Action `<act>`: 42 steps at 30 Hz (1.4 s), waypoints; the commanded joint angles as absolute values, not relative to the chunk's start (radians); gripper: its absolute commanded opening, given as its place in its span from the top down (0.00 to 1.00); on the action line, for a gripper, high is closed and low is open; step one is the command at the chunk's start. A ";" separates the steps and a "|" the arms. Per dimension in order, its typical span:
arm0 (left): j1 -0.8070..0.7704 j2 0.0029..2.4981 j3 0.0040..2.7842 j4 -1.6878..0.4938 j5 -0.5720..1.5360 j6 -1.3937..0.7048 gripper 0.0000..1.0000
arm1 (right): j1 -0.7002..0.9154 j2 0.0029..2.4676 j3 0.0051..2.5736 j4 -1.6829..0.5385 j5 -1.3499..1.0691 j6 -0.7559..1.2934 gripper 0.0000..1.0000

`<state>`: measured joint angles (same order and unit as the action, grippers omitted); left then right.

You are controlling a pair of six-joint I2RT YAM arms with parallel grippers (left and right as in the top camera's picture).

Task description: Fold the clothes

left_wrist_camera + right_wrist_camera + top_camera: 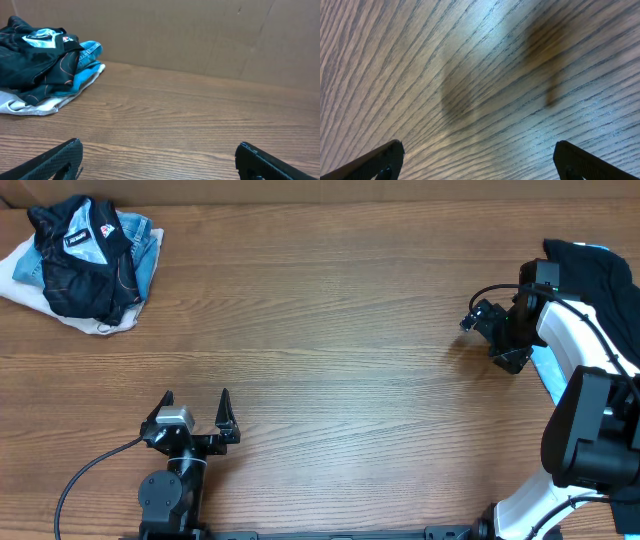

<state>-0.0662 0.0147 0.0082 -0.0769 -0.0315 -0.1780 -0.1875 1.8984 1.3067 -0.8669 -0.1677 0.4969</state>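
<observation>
Jersey (85, 260) lies crumpled on the pile in the upper left of the frame, over the jeans (150, 250). Left claw (195, 408) lower left, jaws apart, empty. Right claw (495, 337) far right, apart, empty. Best move: left pinches only the jersey's top layer and drags it onto bare surface (330, 330).

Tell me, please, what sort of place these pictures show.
Probably a robotics test bench, not a home: a wood-grain table, a plain brown cardboard wall behind it, a black robot arm and a white robot arm, plus a crumpled black jersey with orange lines.
</observation>
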 commanded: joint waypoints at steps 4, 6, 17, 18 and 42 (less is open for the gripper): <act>-0.071 0.004 0.005 -0.074 -0.044 -0.153 0.00 | -0.187 1.866 1.303 -0.864 -0.158 0.493 0.00; -0.071 0.004 0.005 -0.074 -0.044 -0.153 0.00 | -0.187 1.866 1.303 -0.864 -0.158 0.493 0.00; -0.071 0.004 0.005 -0.074 -0.044 -0.153 0.00 | -0.187 1.866 1.303 -0.864 -0.158 0.493 0.00; -0.071 0.004 0.005 -0.074 -0.044 -0.153 0.00 | -0.187 1.866 1.303 -0.864 -0.158 0.493 0.00; -0.071 0.004 0.005 -0.074 -0.044 -0.153 0.00 | -0.184 1.763 1.301 -0.865 -0.158 0.493 0.00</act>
<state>-0.0662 0.0147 0.0082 -0.0765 -0.0315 -0.1753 -0.1871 1.8664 1.3052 -0.8673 -0.1673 0.4969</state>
